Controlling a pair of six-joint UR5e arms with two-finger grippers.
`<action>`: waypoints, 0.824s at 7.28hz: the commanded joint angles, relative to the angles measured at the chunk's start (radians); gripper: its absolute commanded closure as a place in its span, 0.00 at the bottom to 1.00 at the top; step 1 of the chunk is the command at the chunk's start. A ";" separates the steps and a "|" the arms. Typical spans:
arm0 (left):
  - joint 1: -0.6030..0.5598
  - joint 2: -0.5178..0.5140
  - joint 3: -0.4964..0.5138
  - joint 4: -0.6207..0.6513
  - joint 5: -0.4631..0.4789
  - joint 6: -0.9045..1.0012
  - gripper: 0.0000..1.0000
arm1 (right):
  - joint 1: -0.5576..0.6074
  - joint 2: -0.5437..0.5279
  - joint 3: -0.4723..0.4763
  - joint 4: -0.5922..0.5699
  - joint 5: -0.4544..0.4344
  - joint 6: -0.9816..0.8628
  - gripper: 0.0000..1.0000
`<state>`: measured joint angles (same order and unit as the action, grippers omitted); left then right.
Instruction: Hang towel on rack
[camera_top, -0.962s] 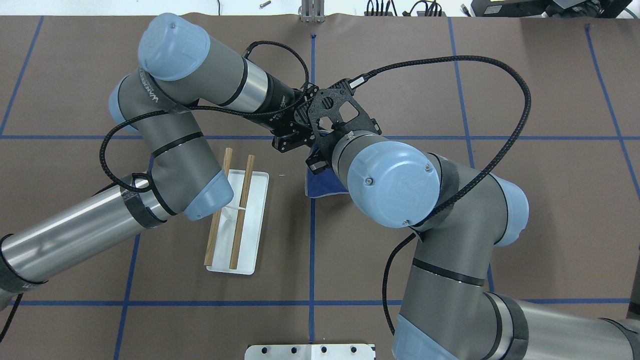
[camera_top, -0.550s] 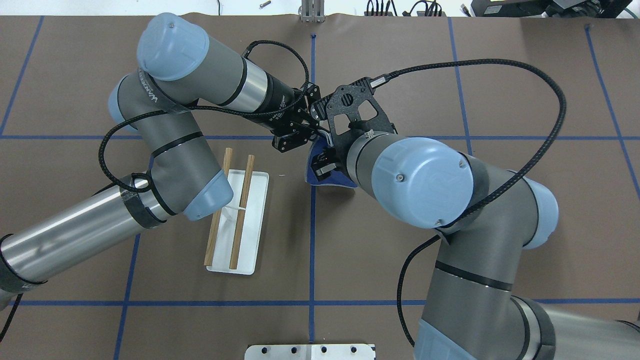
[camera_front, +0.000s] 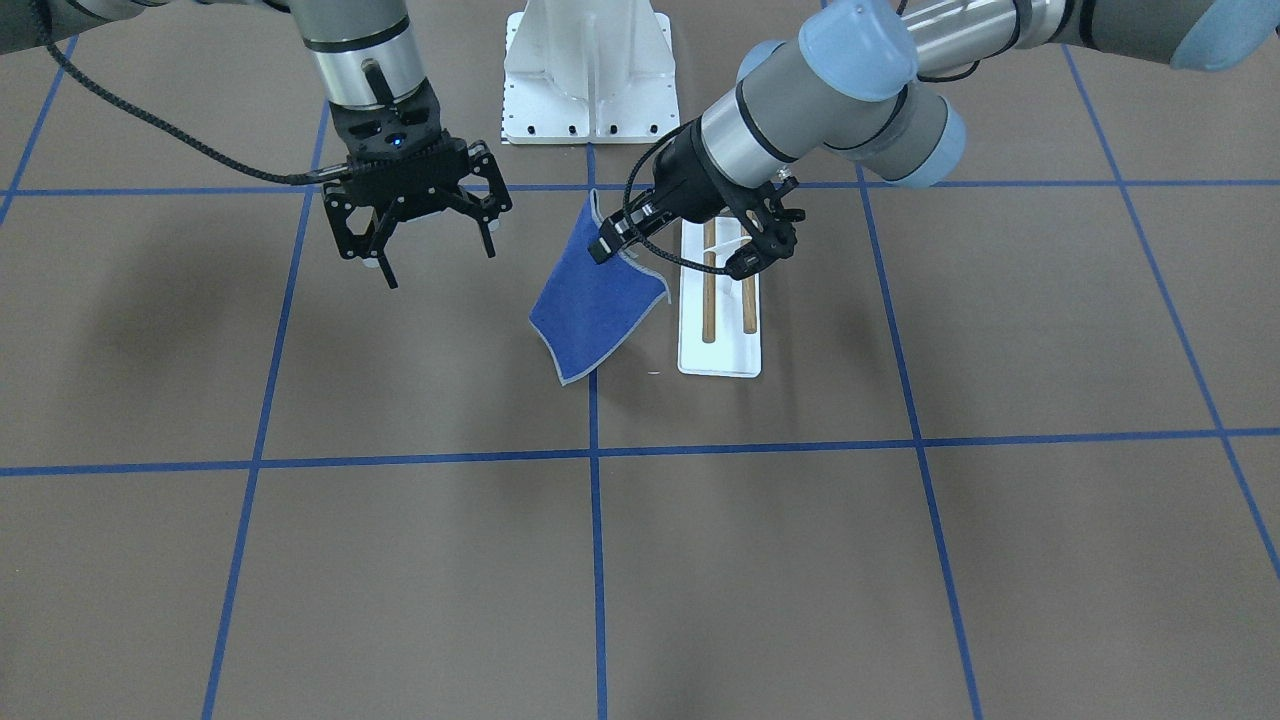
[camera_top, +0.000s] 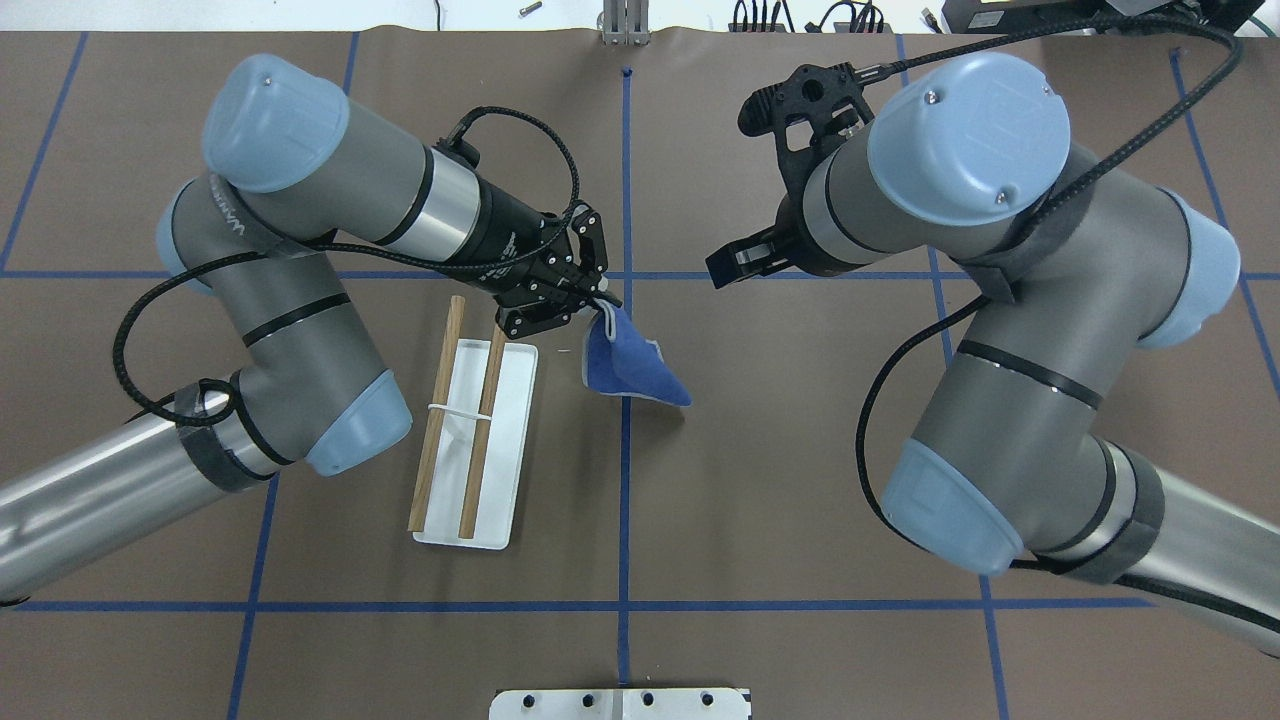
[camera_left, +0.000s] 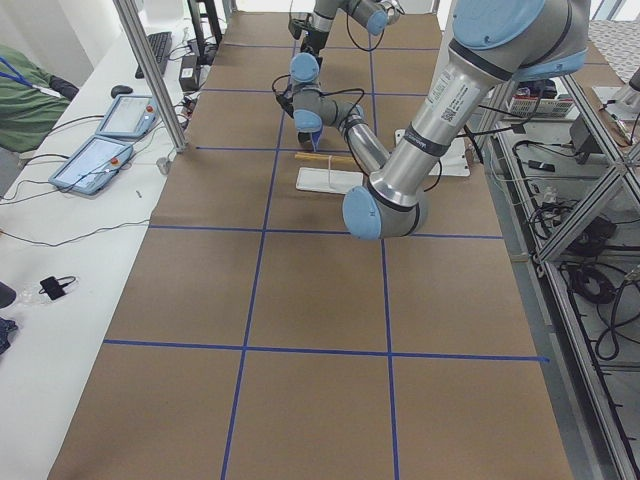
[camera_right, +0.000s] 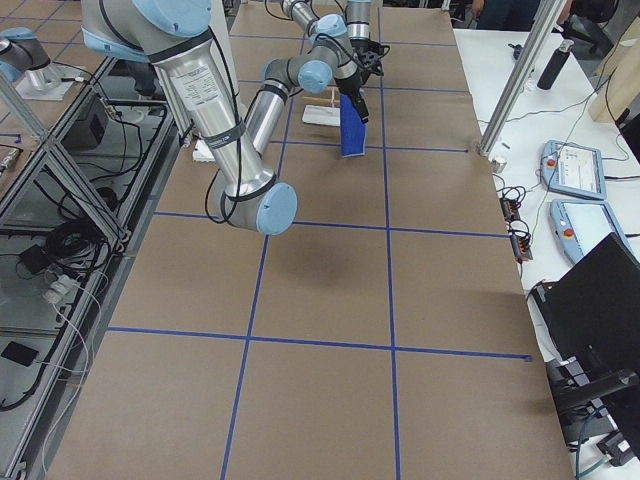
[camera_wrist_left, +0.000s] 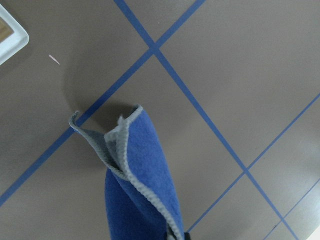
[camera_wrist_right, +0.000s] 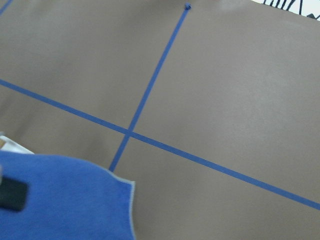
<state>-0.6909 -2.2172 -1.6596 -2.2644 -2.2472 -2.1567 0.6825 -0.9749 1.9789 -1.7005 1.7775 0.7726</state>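
Observation:
The blue towel (camera_front: 595, 300) hangs by one edge from my left gripper (camera_front: 607, 248), which is shut on it just beside the rack (camera_front: 708, 290). From overhead the towel (camera_top: 632, 368) droops right of my left gripper (camera_top: 603, 304), and the rack's two wooden dowels (camera_top: 437, 420) lie over the white base plate (camera_top: 500, 500). The towel fills the lower part of the left wrist view (camera_wrist_left: 140, 190) and a corner of the right wrist view (camera_wrist_right: 65, 200). My right gripper (camera_front: 440, 265) is open and empty; it also shows from overhead (camera_top: 740, 262).
The large white bolted pedestal (camera_front: 590, 70) stands at the robot's edge of the table (camera_top: 620, 703). Blue tape lines cross the brown table cover (camera_front: 900, 560). Cables loop from both wrists.
My right gripper has drawn back from the towel, away to the right, and stands open. My left gripper, still holding the towel, has shifted a little toward the rack.

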 joint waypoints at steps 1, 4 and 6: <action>0.001 0.075 -0.057 0.002 -0.087 0.148 1.00 | 0.113 -0.002 -0.137 -0.007 0.121 -0.131 0.00; -0.034 0.157 -0.103 0.005 -0.187 0.497 1.00 | 0.204 -0.002 -0.268 -0.001 0.146 -0.324 0.00; -0.077 0.209 -0.101 0.008 -0.207 0.759 1.00 | 0.248 -0.002 -0.323 -0.001 0.148 -0.421 0.00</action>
<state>-0.7440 -2.0410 -1.7606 -2.2589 -2.4401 -1.5626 0.9031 -0.9771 1.6932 -1.7021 1.9239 0.4158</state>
